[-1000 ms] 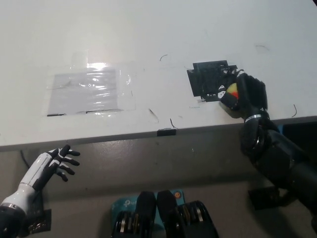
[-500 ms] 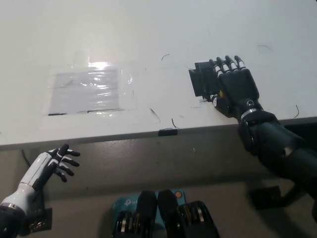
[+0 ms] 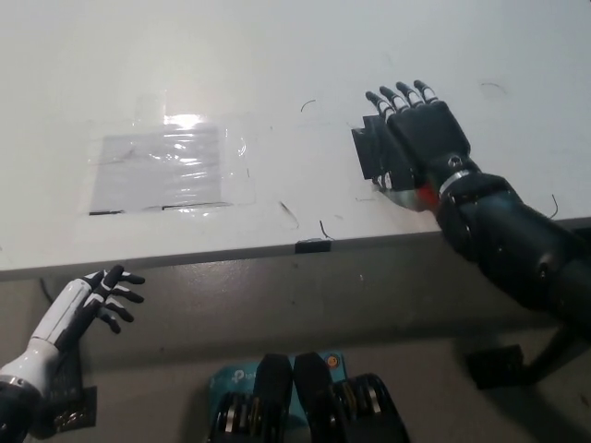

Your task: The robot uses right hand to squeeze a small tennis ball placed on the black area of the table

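A white table (image 3: 277,55) seen steeply from above, its near edge running across the middle of the view. Toward the table's right side is a small black patch (image 3: 367,155). The black right hand (image 3: 420,138) is raised over the right part of this patch, palm down, fingers (image 3: 399,93) straight, spread apart and pointing away from the near edge, closed on nothing. The ball (image 3: 425,194) shows only as a sliver of red and pale colour under the wrist, at the patch's near-right corner; whether the hand touches it cannot be told. The black forearm runs from the patch off past the table's near edge to the lower right. Well left of the patch, a shiny clear sheet (image 3: 166,171) is stuck flat on the table. The white left hand (image 3: 92,300) rests below the table's near edge, far left of the patch, fingers apart and empty.
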`<state>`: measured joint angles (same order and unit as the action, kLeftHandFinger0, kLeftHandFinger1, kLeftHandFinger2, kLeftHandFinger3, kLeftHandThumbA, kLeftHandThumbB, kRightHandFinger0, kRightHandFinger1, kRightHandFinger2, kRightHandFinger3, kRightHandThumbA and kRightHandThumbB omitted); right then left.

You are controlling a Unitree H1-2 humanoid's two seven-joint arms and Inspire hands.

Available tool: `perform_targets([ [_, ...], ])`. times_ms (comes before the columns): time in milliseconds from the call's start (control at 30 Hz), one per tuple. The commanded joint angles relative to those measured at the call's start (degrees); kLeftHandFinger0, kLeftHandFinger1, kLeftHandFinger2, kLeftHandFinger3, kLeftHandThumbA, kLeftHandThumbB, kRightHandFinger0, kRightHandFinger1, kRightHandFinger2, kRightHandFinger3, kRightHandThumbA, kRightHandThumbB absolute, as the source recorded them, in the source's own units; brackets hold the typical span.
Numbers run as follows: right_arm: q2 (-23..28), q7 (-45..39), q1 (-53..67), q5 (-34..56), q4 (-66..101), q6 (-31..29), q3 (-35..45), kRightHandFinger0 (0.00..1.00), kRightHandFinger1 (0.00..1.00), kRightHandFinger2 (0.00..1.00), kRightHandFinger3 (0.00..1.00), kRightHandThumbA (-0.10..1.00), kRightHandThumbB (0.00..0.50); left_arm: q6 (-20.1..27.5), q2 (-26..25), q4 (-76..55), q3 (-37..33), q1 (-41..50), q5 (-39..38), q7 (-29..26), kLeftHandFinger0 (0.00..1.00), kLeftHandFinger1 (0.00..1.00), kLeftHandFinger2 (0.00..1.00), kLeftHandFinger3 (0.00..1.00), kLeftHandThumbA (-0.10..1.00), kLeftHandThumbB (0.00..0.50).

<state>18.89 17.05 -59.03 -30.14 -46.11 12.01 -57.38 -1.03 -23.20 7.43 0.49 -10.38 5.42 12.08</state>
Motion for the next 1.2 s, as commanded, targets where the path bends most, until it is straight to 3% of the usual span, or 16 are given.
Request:
perform_targets([
  [0, 1.81, -3.64, -1.48, -3.19, 4.11, 1.06, 5.15, 1.0, 1.0, 1.0, 1.0, 1.0, 0.5, 2.36, -1.5, -1.44, 1.1, 0.15, -0.13, -0.47, 0.38, 0.43, 0.51, 0.61, 1.0, 0.1],
  [200, 3.45, -9.33, 0.41, -2.51, 13.82, 1.85, 13.54, 1.0, 1.0, 1.0, 1.0, 1.0, 0.5, 2.43, -1.11, -1.34, 1.56, 0.94, -0.65, -0.45, 0.38, 0.42, 0.51, 0.62, 1.0, 0.084],
  [267, 4.06, -10.18, 1.82, -2.51, 17.99, 2.3, 16.37, 1.0, 1.0, 1.0, 1.0, 1.0, 0.46, 2.3, -0.81, -1.31, 1.73, 1.28, -0.97, -0.46, 0.37, 0.41, 0.5, 0.61, 0.98, 0.072],
  [300, 4.06, -9.48, 2.94, -3.45, 21.64, 5.09, 18.63, 1.0, 1.0, 1.0, 1.0, 1.0, 0.389, 2.29, -1.01, -1.49, 1.56, 1.37, -0.59, -0.37, 0.37, 0.42, 0.51, 0.62, 1.0, 0.086],
  [333, 2.73, -7.18, 5.62, -0.78, 28.85, 9.86, 25.45, 0.96, 1.0, 1.0, 1.0, 0.62, 0.258, 2.37, -0.7, -1.31, 1.87, 1.38, -1.1, -0.43, 0.37, 0.42, 0.51, 0.61, 0.99, 0.103],
  [367, 2.57, -7.55, 5.8, -1.18, 29.04, 9.87, 25.88, 0.83, 1.0, 1.0, 1.0, 0.59, 0.252, 2.37, -0.7, -1.31, 1.88, 1.38, -1.09, -0.42, 0.37, 0.42, 0.5, 0.61, 0.99, 0.104],
  [400, 2.24, -7.1, 8.16, 0.99, 34.75, 10.71, 30.22, 0.55, 0.95, 1.0, 1.0, 0.47, 0.183, 1.97, -0.66, -1.57, 1.89, 1.45, -0.99, -0.45, 0.38, 0.42, 0.51, 0.61, 0.99, 0.093],
  [433, 2.24, -7.03, 11.14, 3.74, 41.01, 10.67, 34.74, 0.38, 0.62, 0.87, 1.0, 0.44, 0.134, 2.7, -0.57, -1.36, 2.0, 1.5, -1.17, -0.48, 0.38, 0.43, 0.51, 0.61, 0.98, 0.084],
  [467, 2.14, -6.6, 13.09, 5.5, 43.91, 9.04, 37.4, 0.19, 0.36, 0.58, 0.88, 0.41, 0.125, 2.87, -0.55, -1.32, 2.06, 1.5, -1.48, -0.27, 0.38, 0.43, 0.51, 0.61, 0.98, 0.083],
  [500, 1.95, -6.84, 13.41, 5.44, 44.35, 8.86, 38.02, 0.09, 0.23, 0.45, 0.82, 0.39, 0.122, 2.9, -0.54, -1.31, 2.07, 1.5, -1.51, -0.23, 0.38, 0.43, 0.51, 0.61, 0.98, 0.082],
  [567, 1.53, -7.0, 16.93, 8.04, 50.7, 9.81, 42.7, 0.15, 0.21, 0.38, 0.68, 0.41, 0.112, 2.56, -0.47, -1.28, 2.11, 1.08, -1.55, -0.21, 0.38, 0.44, 0.52, 0.63, 0.99, 0.103],
  [600, 0.53, -6.02, 20.98, 12.28, 55.5, 8.33, 47.18, 0.02, 0.1, 0.29, 0.63, 0.27, 0.101, 2.71, -0.63, -1.42, 1.92, 1.14, -1.08, -0.27, 0.37, 0.42, 0.51, 0.62, 1.0, 0.133],
  [667, -0.13, -5.61, 25.63, 15.88, 58.75, 5.54, 51.38, 0.0, 0.0, 0.2, 0.54, 0.16, 0.081, 2.7, -0.65, -1.57, 1.55, 1.3, -0.25, -0.49, 0.35, 0.4, 0.5, 0.61, 1.0, 0.162],
  [733, -1.05, -5.81, 28.32, 19.15, 59.55, 2.88, 54.24, 0.0, 0.02, 0.14, 0.48, 0.14, 0.05, 1.84, -0.64, -2.16, 1.52, 1.5, 0.08, -0.63, 0.35, 0.41, 0.52, 0.62, 1.0, 0.133],
  [867, -2.83, -8.47, 39.07, 33.6, 57.74, -8.29, 63.69, 0.0, 0.0, 0.08, 0.45, 0.29, 0.026, 2.08, -0.77, -1.83, 1.65, 1.54, -0.48, -0.26, 0.37, 0.42, 0.52, 0.63, 1.0, 0.104],
  [1167, -10.61, -7.91, 46.44, 41.65, 49.77, -12.75, 72.96, 0.0, 0.0, 0.0, 0.3, 0.22, 0.07, 2.15, -1.06, -1.58, 1.25, 1.56, 0.61, -0.58, 0.38, 0.43, 0.52, 0.64, 1.0, 0.12],
])
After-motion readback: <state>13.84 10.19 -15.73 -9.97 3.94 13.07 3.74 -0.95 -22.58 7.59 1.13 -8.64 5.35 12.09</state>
